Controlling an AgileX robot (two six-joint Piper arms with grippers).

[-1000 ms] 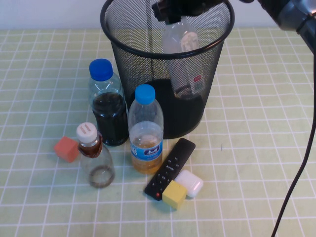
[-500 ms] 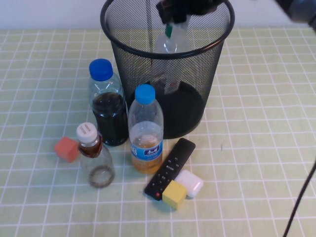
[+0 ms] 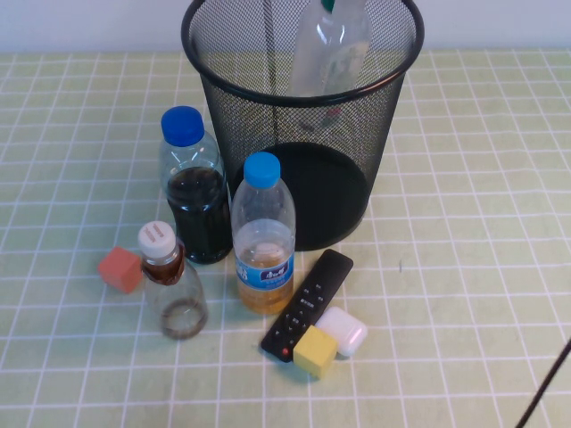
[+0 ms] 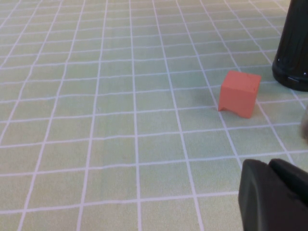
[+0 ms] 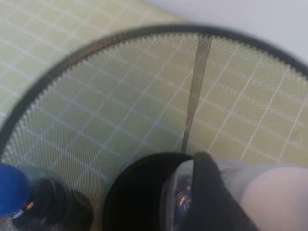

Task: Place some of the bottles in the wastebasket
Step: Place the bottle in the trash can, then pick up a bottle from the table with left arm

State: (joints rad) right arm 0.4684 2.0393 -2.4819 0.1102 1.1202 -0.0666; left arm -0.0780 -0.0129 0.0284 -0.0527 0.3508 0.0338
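So the biggest thing here is the wastebasket, and the right gripper sits right over its mouth, looking straight down into it. It's out of sight from the high camera. Just below that gripper is the larger bottle, tilted in the bin's mouth, clear of the bin's floor, with its neck end up above the rim. From the wrist camera the bottle is tight against the gripper, but honestly we can't tell whether it's clamped on the bottle or open. We reckon we're at the drop-off step for bottle one: it's basically in, and the gripper just needs to be clear of it. The small bottle is well away from the right gripper, standing out in front of the bin past the dark-liquid bottle and beside the amber one. The left gripper hangs low over the table, near the red cube, open or closed we can't say. The next move probably calls for reaching the small bottle without knocking its two blue-capped neighbours.
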